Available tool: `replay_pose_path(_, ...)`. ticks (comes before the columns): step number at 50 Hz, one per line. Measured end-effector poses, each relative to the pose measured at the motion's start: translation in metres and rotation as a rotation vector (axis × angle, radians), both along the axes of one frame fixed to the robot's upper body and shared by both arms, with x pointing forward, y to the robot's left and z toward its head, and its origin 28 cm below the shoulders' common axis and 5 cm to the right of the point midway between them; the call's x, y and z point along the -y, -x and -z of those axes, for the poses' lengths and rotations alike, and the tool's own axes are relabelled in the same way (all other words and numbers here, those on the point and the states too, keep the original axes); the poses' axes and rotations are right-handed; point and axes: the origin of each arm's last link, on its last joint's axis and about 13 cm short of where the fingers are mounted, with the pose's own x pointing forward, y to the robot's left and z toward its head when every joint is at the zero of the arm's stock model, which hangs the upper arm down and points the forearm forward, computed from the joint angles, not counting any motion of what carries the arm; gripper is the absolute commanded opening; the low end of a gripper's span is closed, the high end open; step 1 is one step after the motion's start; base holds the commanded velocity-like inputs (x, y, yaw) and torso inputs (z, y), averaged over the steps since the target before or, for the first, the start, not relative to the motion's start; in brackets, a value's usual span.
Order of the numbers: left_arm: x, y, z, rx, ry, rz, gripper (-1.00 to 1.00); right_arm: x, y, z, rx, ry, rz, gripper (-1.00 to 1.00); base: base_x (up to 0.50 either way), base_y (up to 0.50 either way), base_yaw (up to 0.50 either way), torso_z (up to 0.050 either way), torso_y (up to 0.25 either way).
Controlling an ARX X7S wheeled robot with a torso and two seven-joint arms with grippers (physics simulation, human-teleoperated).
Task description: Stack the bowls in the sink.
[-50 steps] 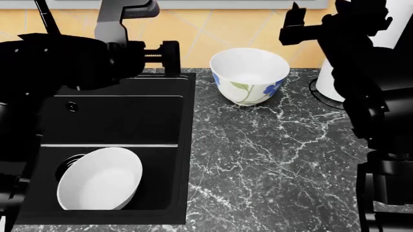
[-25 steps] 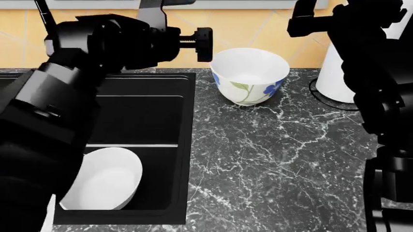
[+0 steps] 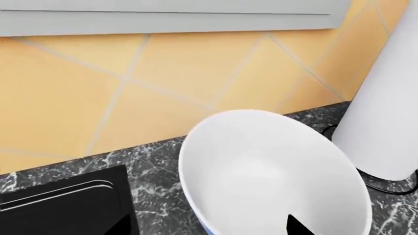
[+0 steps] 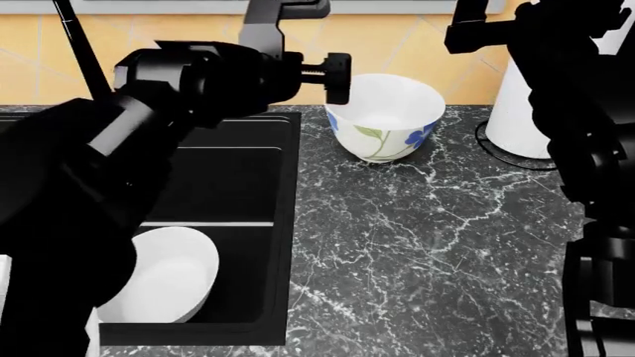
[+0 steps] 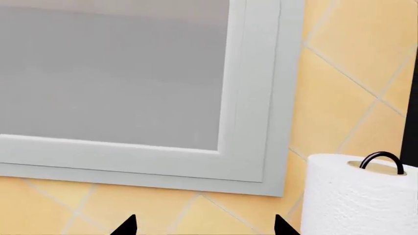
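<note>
Head view shows the left gripper (image 4: pixel 337 78) raised beside the rim of the small, deep, glossy white bowl with blue flowers and green leaves (image 4: pixel 385 116), its black tip just at the bowl's left edge; whether its fingers are spread or closed cannot be told from here. In the left wrist view two dark fingertips poke into the frame, set well apart, the right one over the flowered bowl's white interior (image 3: pixel 274 174), so the jaws are spread. The right gripper (image 5: pixel 202 227) shows two black fingertips set well apart with nothing between them, aimed at the wall's pale grey window frame (image 5: pixel 255 98) and orange tiles (image 5: pixel 346 58); in the head view that gripper (image 4: pixel 466 37) is held high at the back right. The flowered bowl stands upright on the grey-veined black marble countertop (image 4: pixel 427 238), just right of the matte black rectangular sink (image 4: pixel 218 175) and near the tall white paper towel roll (image 4: pixel 521 111) on its thin black wire holder (image 5: pixel 382 159). The wide, plain white ceramic bowl (image 4: pixel 169 275) lies tilted in the sink's near compartment, leaning against the basin wall, partly hidden by the bulky black left arm (image 4: pixel 100 178). A thin black faucet (image 4: pixel 79 44) rises behind the sink.
</note>
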Motion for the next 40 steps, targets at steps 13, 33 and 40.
replay_pose_path(13,0.007,-0.002,0.004,0.047,0.031,-0.009,1.00,0.001,0.000,-0.003,0.005,0.001,-0.002,1.00,0.00,0.00,0.00,0.000,0.000)
replay_pose_path(33,0.015,-0.001,0.005,0.084,0.056,-0.026,1.00,0.004,0.002,-0.007,0.015,-0.002,0.000,1.00,0.00,0.00,0.00,0.000,0.000)
replay_pose_path(40,0.016,-0.001,0.004,0.087,0.047,-0.024,1.00,0.005,0.002,-0.007,0.017,-0.005,0.001,1.00,0.00,0.00,0.00,0.000,-0.013)
